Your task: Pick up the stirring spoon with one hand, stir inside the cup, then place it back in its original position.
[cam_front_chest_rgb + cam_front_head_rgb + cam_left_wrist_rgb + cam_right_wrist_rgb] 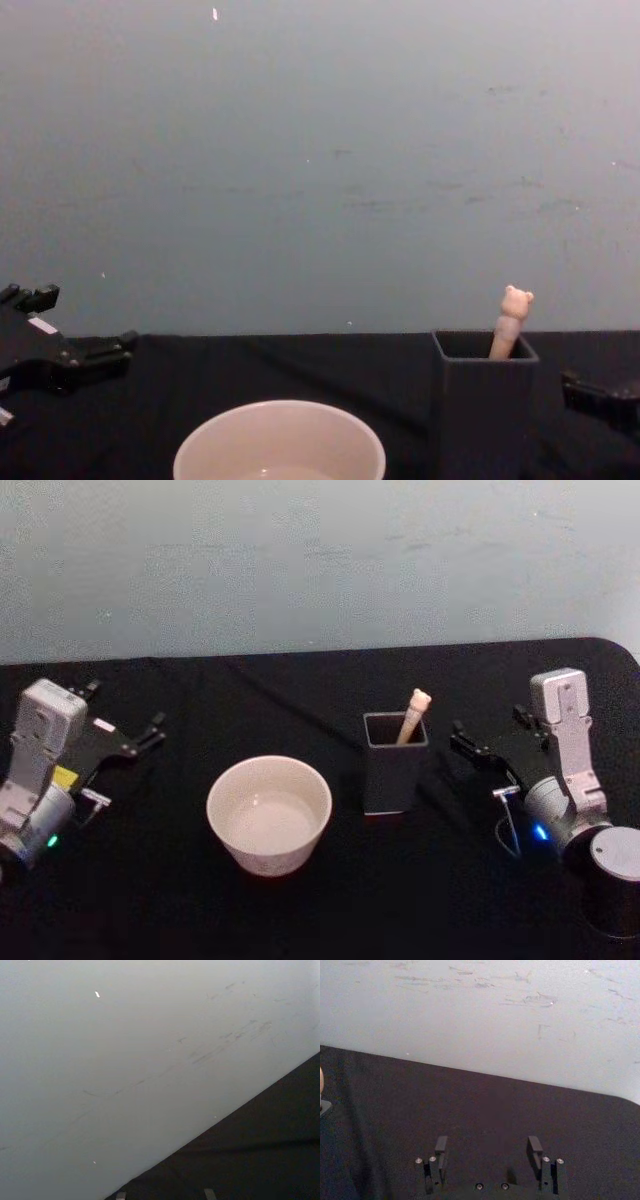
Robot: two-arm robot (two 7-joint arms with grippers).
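Right end effector (pixel 470 742) is parked spread and empty near the bench's right edge, beside the holder (pixel 394 763) where the spoon (pixel 413 715) stands handle-up for grasping. Left end effector (pixel 140 738) idle at left edge, open and empty. Cup (pixel 269 814) mid-bench.

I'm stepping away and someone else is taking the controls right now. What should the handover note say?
Left gripper: open, empty, at the table's left side.
Right gripper: open, empty, just right of the dark holder.
Stirring spoon: standing in the holder, bear-head handle sticking up.
Cup: left of the holder, nothing in it.
Done: nothing visible.
Left: grasp spoon, stir in cup, return it to the holder.
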